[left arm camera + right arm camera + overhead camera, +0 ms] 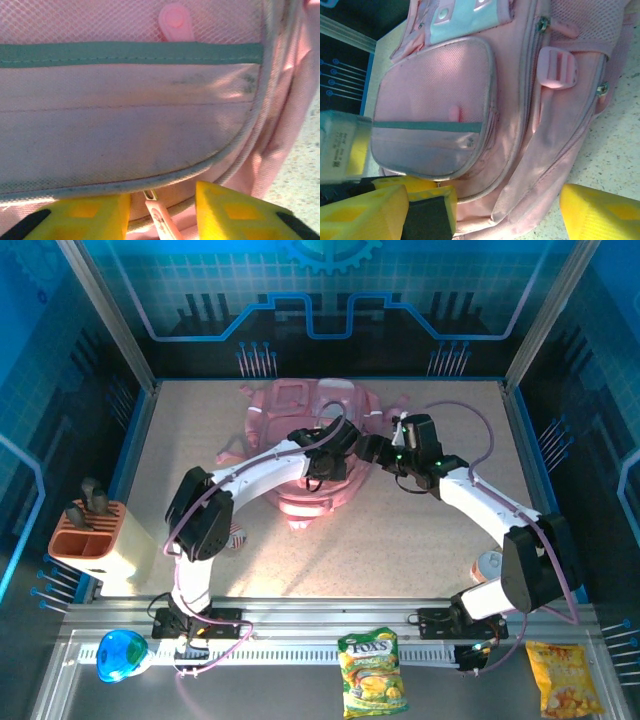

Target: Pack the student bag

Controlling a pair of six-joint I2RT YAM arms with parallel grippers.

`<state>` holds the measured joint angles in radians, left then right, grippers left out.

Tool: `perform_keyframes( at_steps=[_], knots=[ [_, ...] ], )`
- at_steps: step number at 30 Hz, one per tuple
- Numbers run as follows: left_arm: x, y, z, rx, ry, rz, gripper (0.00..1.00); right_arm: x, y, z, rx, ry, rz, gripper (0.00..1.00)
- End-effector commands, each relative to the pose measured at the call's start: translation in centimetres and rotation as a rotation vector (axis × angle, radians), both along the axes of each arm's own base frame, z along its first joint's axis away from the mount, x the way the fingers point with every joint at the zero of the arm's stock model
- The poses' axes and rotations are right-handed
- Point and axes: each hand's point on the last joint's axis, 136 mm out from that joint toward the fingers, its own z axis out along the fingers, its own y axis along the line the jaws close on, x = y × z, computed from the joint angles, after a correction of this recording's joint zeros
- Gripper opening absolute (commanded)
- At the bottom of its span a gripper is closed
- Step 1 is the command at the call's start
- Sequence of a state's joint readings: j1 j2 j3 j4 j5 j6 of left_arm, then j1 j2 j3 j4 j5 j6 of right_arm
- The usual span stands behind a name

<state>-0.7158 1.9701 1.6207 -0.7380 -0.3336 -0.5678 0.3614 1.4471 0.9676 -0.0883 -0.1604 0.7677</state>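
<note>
Left wrist: student bag (pixel 125 125) just ahead of the left end effector (pixel 162 200) (moderately parted, a zipper pull (pixel 165 226) in the gap).

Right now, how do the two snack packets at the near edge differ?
The Fox's packet is green with yellow print; the yellow snack packet is orange-yellow all over. The Fox's packet lies near the middle of the grey ledge; the yellow snack packet lies near its right end. Both lie flat, apart from the pink backpack.
</note>
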Motion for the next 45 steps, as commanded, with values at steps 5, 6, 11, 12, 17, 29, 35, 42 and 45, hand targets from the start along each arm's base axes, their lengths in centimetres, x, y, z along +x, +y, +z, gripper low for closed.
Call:
perform_keyframes(
  at_steps=[5,6,11,12,17,29,35,42,45],
  knots=[
    [-0.3,0.7,0.4,0.032,-0.003,-0.002,0.16,0.3,-1.1,-1.0,0.016,0.050,-0.051,0.79],
    [-0.4,0.6,0.7,0.020,-0.008,-0.004,0.13,0.3,-1.0,-1.1,0.026,0.064,-0.053,0.78],
    [-0.7,0.0,2.0,-0.033,-0.027,-0.029,0.00,0.5,0.3,-1.9,0.128,0.174,-0.072,0.72],
    [-0.8,-0.1,2.2,-0.051,-0.030,-0.037,0.00,0.6,0.8,-2.1,0.165,0.203,-0.073,0.70],
    [-1.2,-0.8,3.2,-0.115,-0.048,-0.072,0.00,1.1,3.8,-2.0,0.305,0.292,-0.049,0.60],
    [-1.8,-1.9,3.8,-0.163,-0.053,-0.167,0.00,2.5,6.7,-3.1,0.317,0.359,-0.055,0.47],
    [-1.7,-1.2,3.6,-0.157,-0.048,-0.181,0.00,3.2,6.5,-4.0,0.283,0.375,-0.061,0.23],
    [-2.1,1.7,3.4,-0.181,-0.035,-0.206,0.00,3.9,2.8,-4.5,0.184,0.325,-0.121,0.06],
    [-2.9,2.7,2.9,-0.180,-0.019,-0.229,0.00,4.0,1.1,-4.4,0.142,0.298,-0.140,0.04]
  ],
)
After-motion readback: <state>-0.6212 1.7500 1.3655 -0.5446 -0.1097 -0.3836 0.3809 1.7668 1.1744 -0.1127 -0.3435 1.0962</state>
